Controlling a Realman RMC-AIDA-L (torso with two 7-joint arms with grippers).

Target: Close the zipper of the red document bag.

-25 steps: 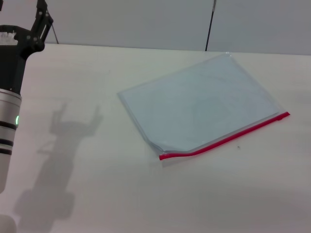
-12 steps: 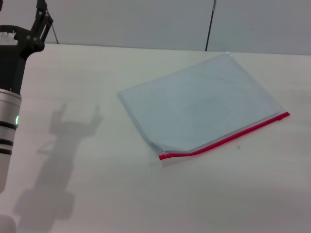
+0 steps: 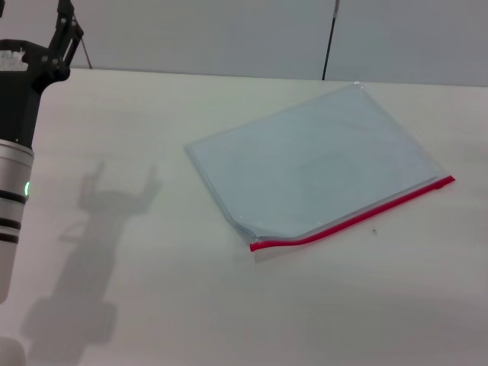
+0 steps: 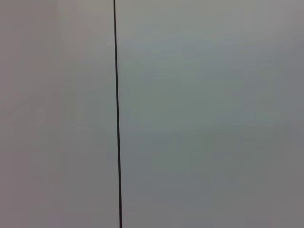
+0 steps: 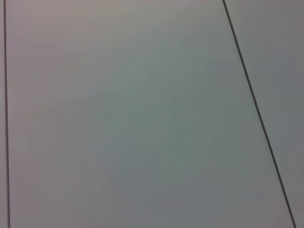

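The red document bag (image 3: 320,164) lies flat on the white table (image 3: 152,305), right of centre, turned at an angle. Its zipper (image 3: 358,217) is a thin red strip along the long edge nearest me, running from the lower left corner up to the right. At the left end the strip curves and the bag's layers gape slightly. My left gripper (image 3: 34,14) is raised at the far left, well away from the bag, and its shadow shows the fingers spread open and holding nothing. My right arm is out of view. Both wrist views show only grey wall.
A dark thin seam runs down the wall behind the table's far edge. My left arm's shadow (image 3: 99,229) falls on the table's left part. A grey wall with a dark seam (image 4: 117,114) fills the background.
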